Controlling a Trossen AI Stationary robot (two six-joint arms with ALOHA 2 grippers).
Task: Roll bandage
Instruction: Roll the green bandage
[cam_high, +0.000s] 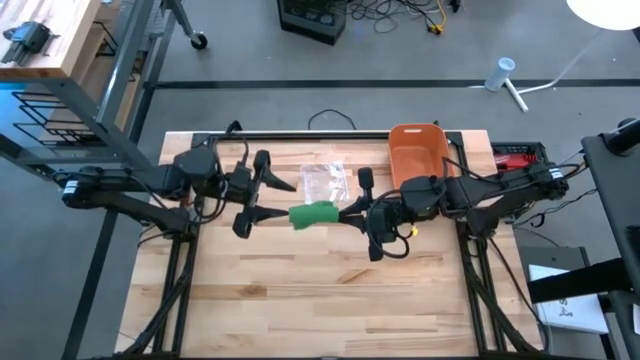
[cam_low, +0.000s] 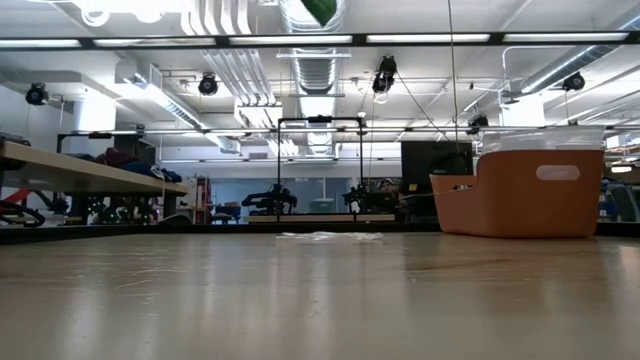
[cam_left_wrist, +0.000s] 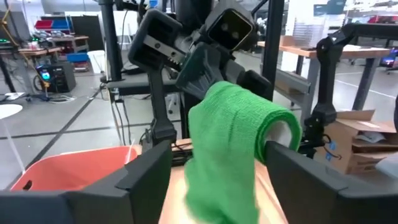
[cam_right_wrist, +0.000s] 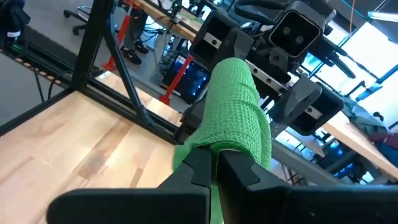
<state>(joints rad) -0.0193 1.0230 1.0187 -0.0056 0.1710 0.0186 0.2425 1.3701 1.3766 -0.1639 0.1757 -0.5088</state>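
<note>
Bare wooden table (cam_high: 330, 290) across the near half. Mid-table, held in the air between the two arms, the green bandage (cam_high: 314, 215): partly rolled, a loose tail hanging from the roll. Right gripper (cam_right_wrist: 214, 163) is pinched tight on the bandage, fingers together on the cloth at the roll's right end; seen from above it sits just right of the green (cam_high: 362, 213). Left gripper (cam_left_wrist: 214, 171) faces it from the other side, fingers parted, one either side of the roll's open end, a visible gap between one finger and the cloth; the other finger's tip appears to touch the roll's open end. From above, the left gripper (cam_high: 262, 200) lies just left of the bandage, the roll's left end at the tip of its nearer finger, the other finger well behind it. Just behind the bandage, a clear plastic wrapper (cam_high: 325, 180) flat on the table. Farther back and right, an orange bin (cam_high: 417, 150) by the table's far edge. At table height only the wrapper (cam_low: 328, 236) and bin (cam_low: 518, 195) show.
</note>
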